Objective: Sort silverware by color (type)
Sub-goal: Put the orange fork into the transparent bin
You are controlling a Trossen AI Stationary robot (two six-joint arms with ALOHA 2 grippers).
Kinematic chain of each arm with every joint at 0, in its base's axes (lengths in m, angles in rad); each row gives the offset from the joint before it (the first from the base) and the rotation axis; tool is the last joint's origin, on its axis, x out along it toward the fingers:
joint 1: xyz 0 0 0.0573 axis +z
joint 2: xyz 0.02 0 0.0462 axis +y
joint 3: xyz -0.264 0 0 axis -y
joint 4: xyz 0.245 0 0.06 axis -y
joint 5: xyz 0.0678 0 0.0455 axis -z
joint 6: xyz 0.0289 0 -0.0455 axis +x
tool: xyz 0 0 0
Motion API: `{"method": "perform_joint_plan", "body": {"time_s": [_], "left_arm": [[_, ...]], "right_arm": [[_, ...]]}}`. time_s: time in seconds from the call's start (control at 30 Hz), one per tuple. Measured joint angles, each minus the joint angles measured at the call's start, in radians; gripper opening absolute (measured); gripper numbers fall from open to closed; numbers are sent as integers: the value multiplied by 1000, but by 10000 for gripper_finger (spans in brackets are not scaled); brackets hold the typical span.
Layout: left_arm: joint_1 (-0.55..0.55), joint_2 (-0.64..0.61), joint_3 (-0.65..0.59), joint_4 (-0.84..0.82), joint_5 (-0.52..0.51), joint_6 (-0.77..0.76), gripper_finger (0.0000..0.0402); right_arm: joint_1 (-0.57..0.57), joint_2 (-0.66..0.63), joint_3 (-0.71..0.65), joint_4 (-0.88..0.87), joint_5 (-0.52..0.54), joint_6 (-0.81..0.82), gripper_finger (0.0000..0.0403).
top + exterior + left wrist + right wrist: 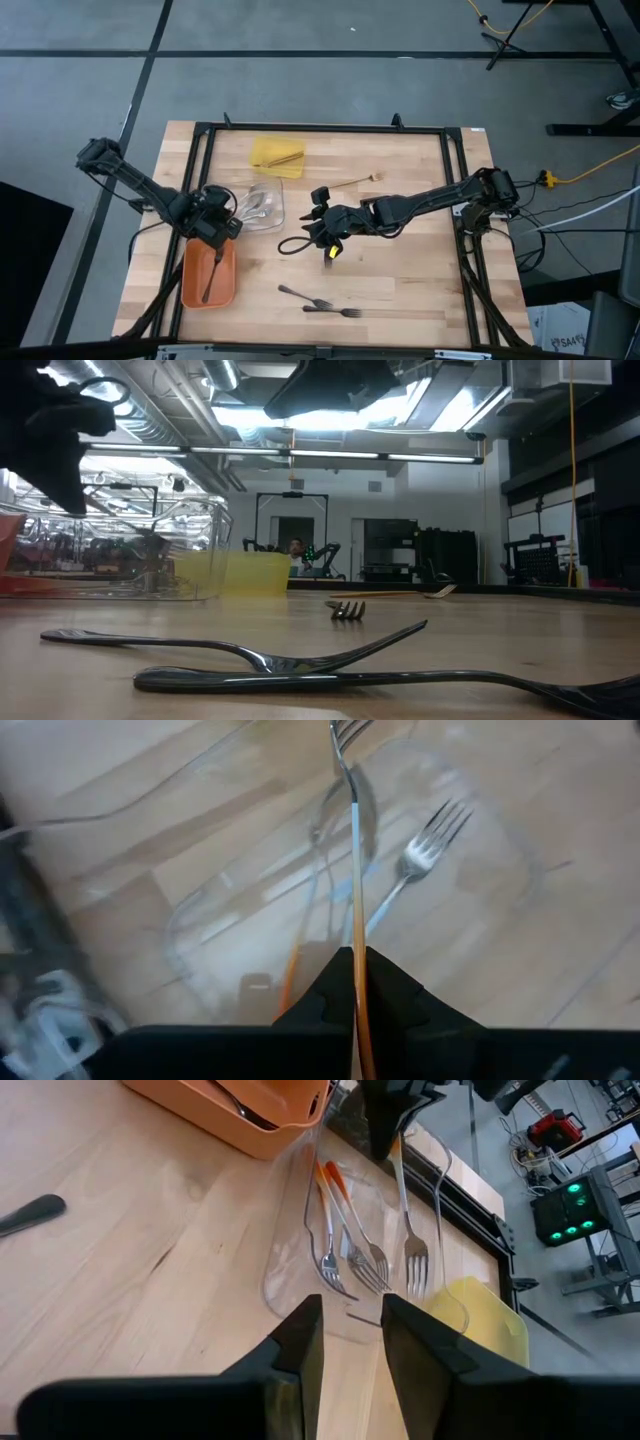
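My left gripper (357, 965) is shut on a silver fork (352, 830) with an orange handle, above the clear tray (262, 205). That tray holds other silver forks (345, 1240) with orange handle tips. The orange tray (208, 275) at the near left holds a dark fork. The yellow tray (277, 157) at the far side holds gold-coloured silverware. My right gripper (352, 1315) hangs open over the table's middle (318, 238), pointing toward the clear tray with nothing between its fingers. Two dark forks (320, 302) lie flat near the front edge. A gold-coloured utensil (360, 181) lies at the far middle. My left gripper pinches the fork's orange handle (358, 935) between its two shut fingers. The fingers slant down from above and lie along the fork. The fork sticks out past them, its tines (415, 1270) pointing down at the clear tray. Whether the tines touch the tray I cannot tell.
A black frame (455, 200) runs around the wooden tabletop. Another fork head (347, 610) sits on the table behind the two near dark forks. Bare wood lies at the near right. In the low view a person (295, 547) shows far off in the room behind.
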Motion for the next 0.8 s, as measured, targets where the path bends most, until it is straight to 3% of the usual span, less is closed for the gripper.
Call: {"method": "perform_joint_plan", "body": {"time_s": [0.2,0.8], "left_arm": [[29,16,-1,6,17,22,0],[118,211,-1,19,271,287,7]], "right_arm": [[0,0,0,0,0,0,97],[0,1,0,1,0,0,97]]}}
